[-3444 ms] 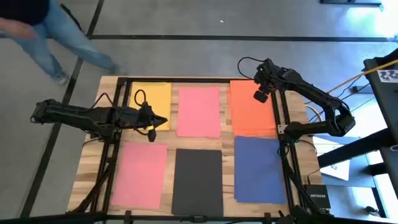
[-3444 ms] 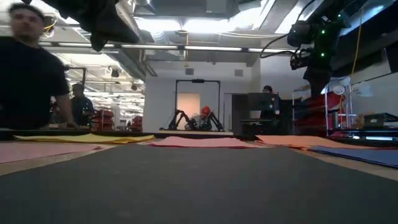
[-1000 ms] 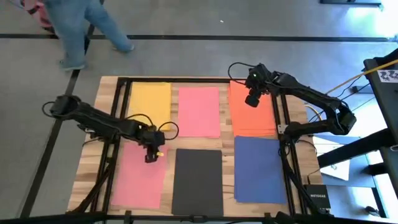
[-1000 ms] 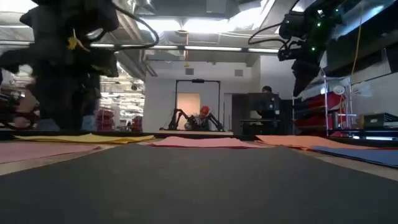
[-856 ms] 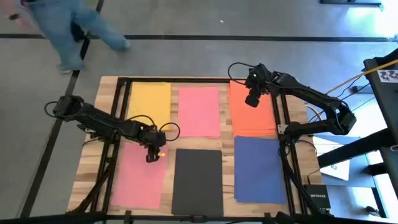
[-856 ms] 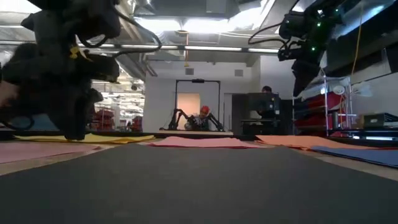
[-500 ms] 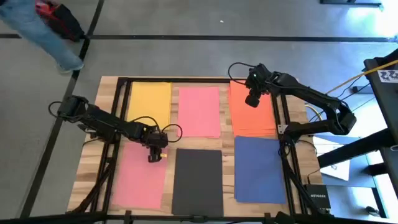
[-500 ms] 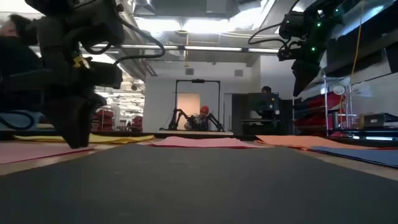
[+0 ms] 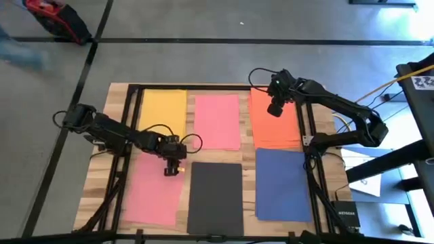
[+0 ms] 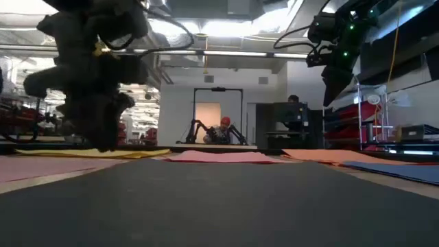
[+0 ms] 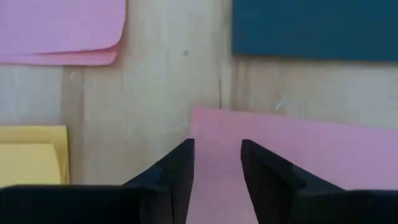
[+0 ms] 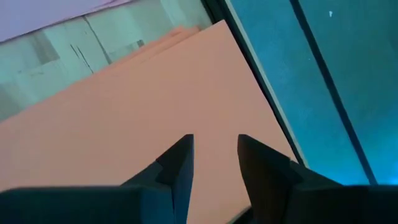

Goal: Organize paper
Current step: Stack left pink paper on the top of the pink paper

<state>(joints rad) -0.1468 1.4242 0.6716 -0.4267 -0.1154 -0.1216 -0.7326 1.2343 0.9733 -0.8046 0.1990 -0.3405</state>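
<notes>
Six sheets of paper lie flat on the wooden table in two rows. The far row is yellow, pink and orange. The near row is pink, black and dark blue. My left gripper stands open, pointing down, low over the near pink sheet's far right corner. I see no touch there. My right gripper hangs open well above the orange sheet, high in the low view.
A black frame runs around the table's far edge and down both sides. Bare wood shows in the gaps between the sheets. The far pink paper is a stack of at least two sheets. A red bag lies on the floor beyond the far left corner.
My left gripper has moved a little toward the table's right edge along the near pink sheet's far edge, reaching its far right corner. My right arm has kept still. A person has walked off past the far left corner.
</notes>
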